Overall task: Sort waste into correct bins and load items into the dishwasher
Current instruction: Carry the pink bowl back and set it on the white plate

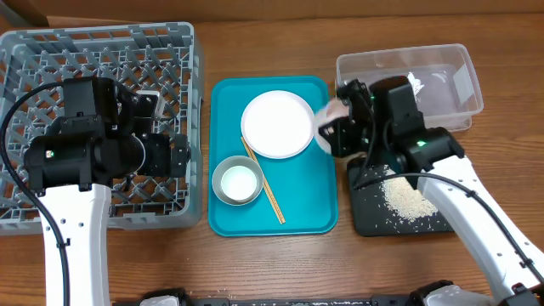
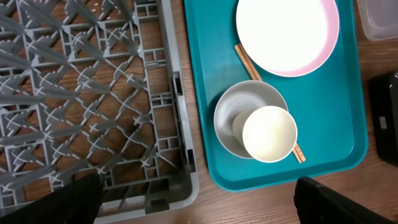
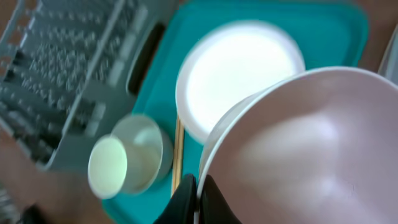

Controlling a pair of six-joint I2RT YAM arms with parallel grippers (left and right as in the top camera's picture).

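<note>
Now, you have one plate [image 1: 277,124], two bowls, one cup [image 2: 268,133] and one pair of chopsticks [image 1: 265,185]. Your right claw [image 3: 198,199] is pinched onto the rim of the pink bowl [image 3: 311,149]. The other bowl [image 2: 231,112], cup inside, sits to the right of your left claw [image 2: 199,202], which gapes wide and empty over the rack [image 1: 102,42].

Brown wooden table [image 1: 255,263], even light

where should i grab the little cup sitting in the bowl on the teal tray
Probably its rim, from straight above: one finger inside the open mouth, one outside. The cup stands upright inside the bowl, whose wall blocks a side approach to its body.
</note>
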